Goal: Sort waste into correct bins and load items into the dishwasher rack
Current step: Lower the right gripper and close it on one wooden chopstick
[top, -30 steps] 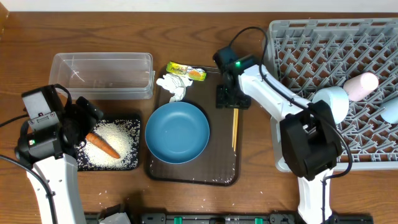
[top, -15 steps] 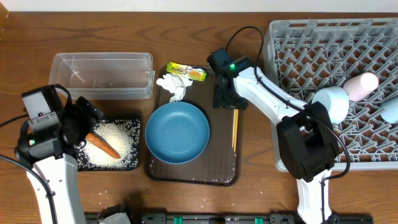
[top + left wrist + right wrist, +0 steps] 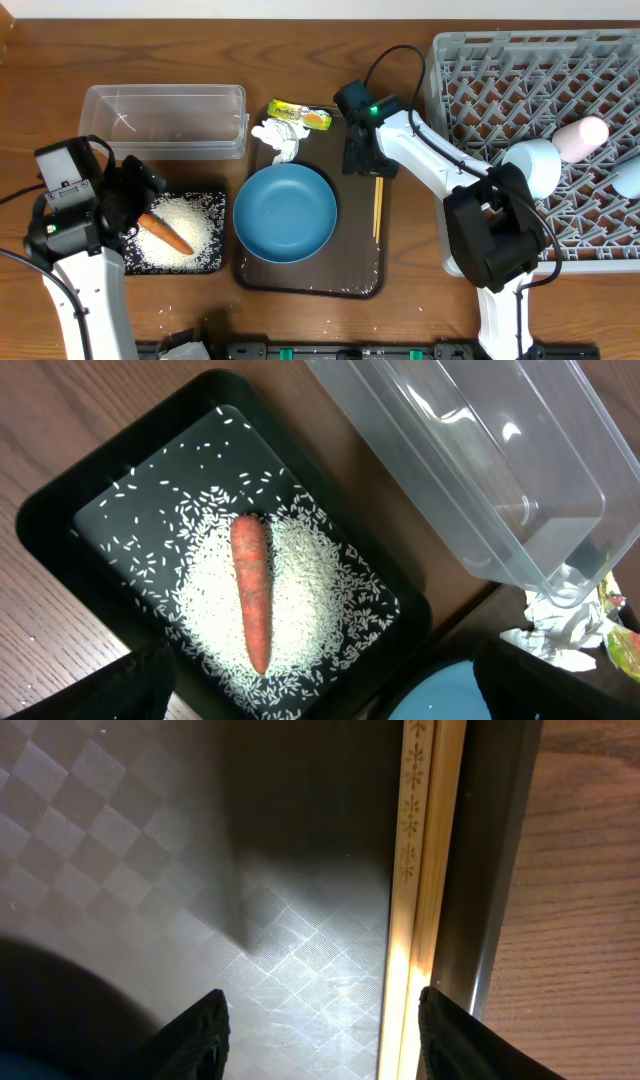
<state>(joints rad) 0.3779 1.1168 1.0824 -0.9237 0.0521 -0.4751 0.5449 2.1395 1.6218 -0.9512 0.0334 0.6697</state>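
An orange carrot lies on white rice in the black tray. My left gripper hovers open over the tray's left end, nothing between its fingers. The clear tub stands behind. The tissue, wrapper, blue bowl and chopsticks are on the brown serving tray. My right gripper is open, low over the chopsticks' far end; the chopsticks run between its fingers, near the right one. A pale-blue cup and pink cup lie in the grey rack.
The serving tray's raised right rim runs right beside the chopsticks, with bare wood table beyond. The rack's left wall runs beneath my right arm. A few rice grains are scattered on the table in front of the black tray.
My right gripper has shifted slightly left over the serving tray. The left arm and all objects have stayed where they were.
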